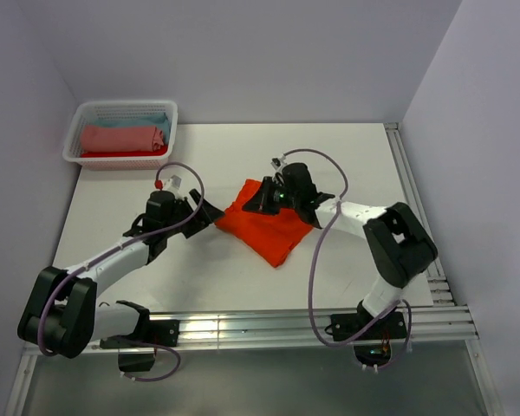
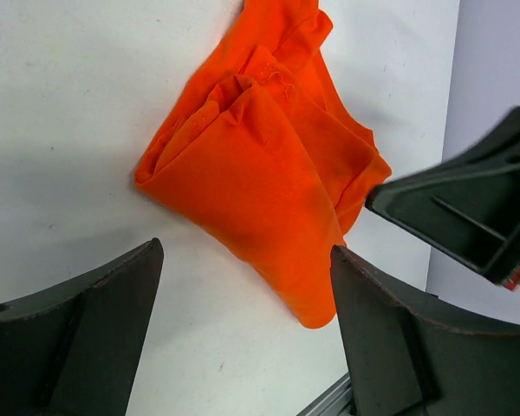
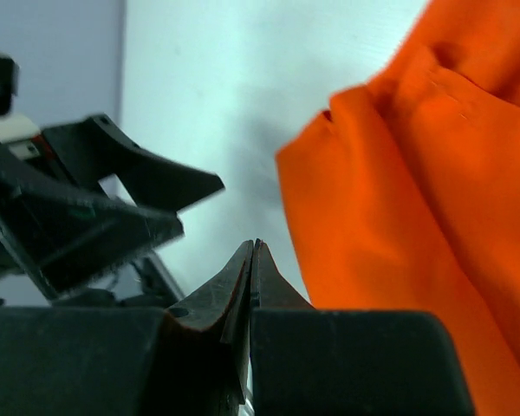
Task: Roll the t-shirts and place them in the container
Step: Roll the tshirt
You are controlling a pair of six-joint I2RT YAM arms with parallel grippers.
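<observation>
A bright orange t-shirt (image 1: pixel 269 224) lies folded into a rumpled packet in the middle of the table. My left gripper (image 1: pixel 210 214) stands open just left of it. In the left wrist view the t-shirt (image 2: pixel 260 165) lies ahead of the left gripper (image 2: pixel 243 290), one corner reaching between the two dark fingers (image 2: pixel 399 338). My right gripper (image 1: pixel 258 198) hovers at the shirt's far left corner. In the right wrist view the right gripper (image 3: pixel 254 249) is shut on nothing, with the orange cloth (image 3: pixel 416 217) just to its right.
A white lattice basket (image 1: pixel 126 103) stands at the back left, holding a salmon-pink roll (image 1: pixel 121 137), a light blue cloth (image 1: pixel 153 120) and a red one (image 1: pixel 121 153). Aluminium rails (image 1: pixel 416 208) run along the right and near table edges. The two grippers sit close together.
</observation>
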